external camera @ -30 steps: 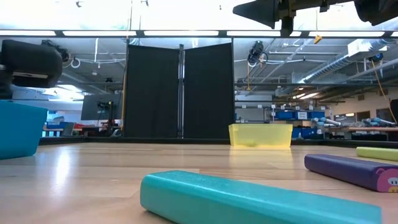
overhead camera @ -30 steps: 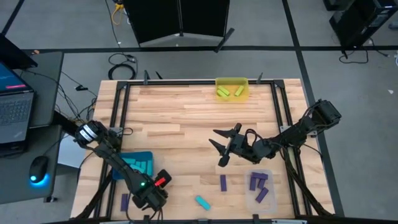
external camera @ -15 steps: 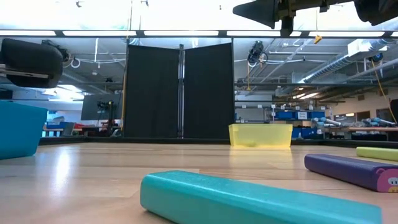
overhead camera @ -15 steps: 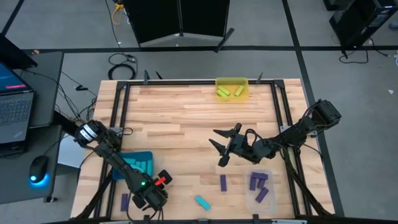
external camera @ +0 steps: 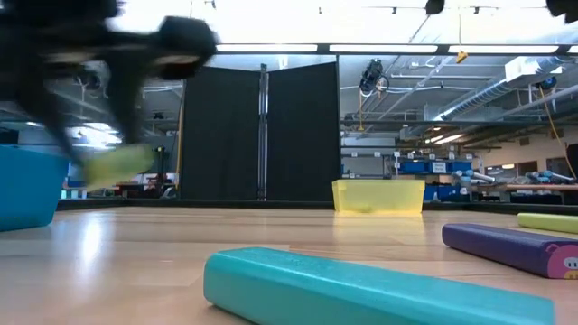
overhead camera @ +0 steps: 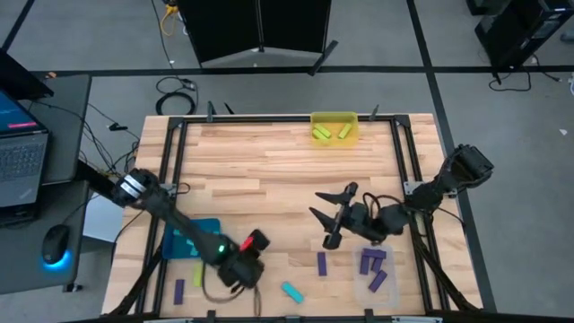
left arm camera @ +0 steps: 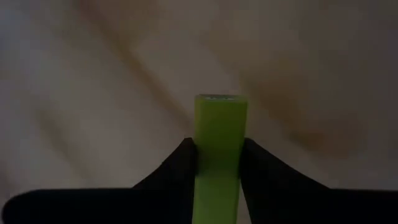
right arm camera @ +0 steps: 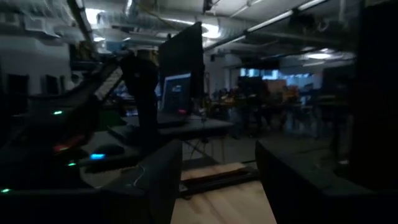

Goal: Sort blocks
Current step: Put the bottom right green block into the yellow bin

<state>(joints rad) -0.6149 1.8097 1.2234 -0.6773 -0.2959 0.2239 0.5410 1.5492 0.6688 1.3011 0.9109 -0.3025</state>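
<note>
The left gripper (left arm camera: 217,163) is clamped on a yellow-green block (left arm camera: 217,149), holding it above the table's (overhead camera: 269,170) near edge, beside the teal bin (overhead camera: 184,247). The right gripper (overhead camera: 334,215) hangs over the middle of the table with its fingers apart and nothing between them. A cyan block (overhead camera: 292,292) and purple blocks (overhead camera: 321,263) lie near the front edge; the yellow bin (overhead camera: 334,128) stands at the far edge.

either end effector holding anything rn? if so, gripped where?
Left end effector pinches a yellow-green block across its long sides, one end sticking out past the fingertips. Right end effector is open, holding nothing.
</note>
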